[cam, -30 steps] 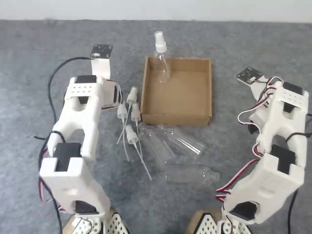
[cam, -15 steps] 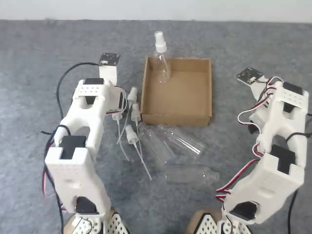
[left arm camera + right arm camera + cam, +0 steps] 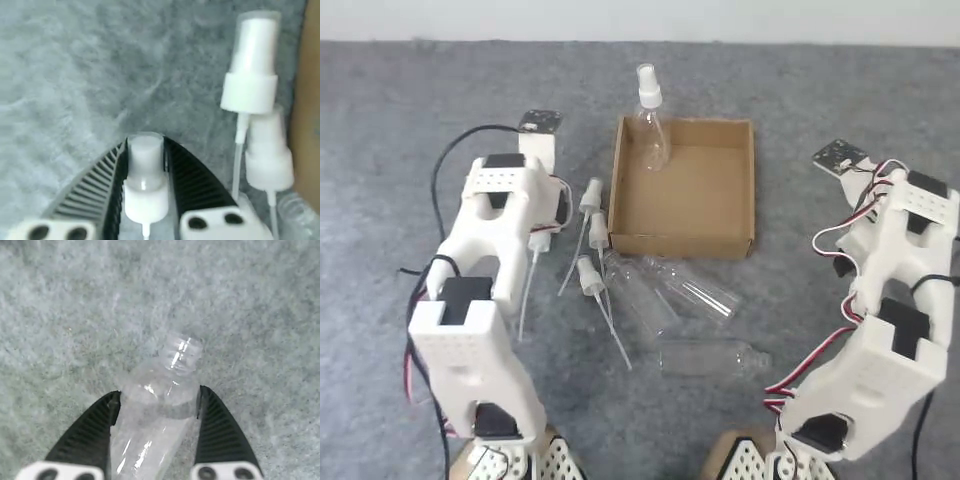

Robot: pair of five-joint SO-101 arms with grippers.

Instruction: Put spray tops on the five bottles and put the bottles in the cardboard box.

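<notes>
Bottles, clear plastic: five.
- The capped bottle stands upright inside the cardboard box, in the corner farthest from the arms on the left arm's side.
- Three lie on their sides on the grey mat, just in front of the box's near wall. The left lying bottle and the middle lying bottle are side by side and fan apart. The near lying bottle lies crosswise, closer to the arms, with its open neck toward the right arm.
- The fifth bottle is in the right gripper. The jaws press on its shoulder from both sides, and its open neck points away from the wrist, over the mat.

Spray tops, white, each with a thin dip tube: five.
- The fitted spray top is on the capped bottle.
- Three lie loose on the mat between the left arm and the box's side wall: the far loose top, the middle loose top and the near loose top.
- The held spray top is in the left gripper. The jaws are set narrow and clamp its nozzle head. In the high view its tube runs along the mat beside the arm.

Cardboard box: one, shallow and open-topped, on the mat between the two arms.
</notes>
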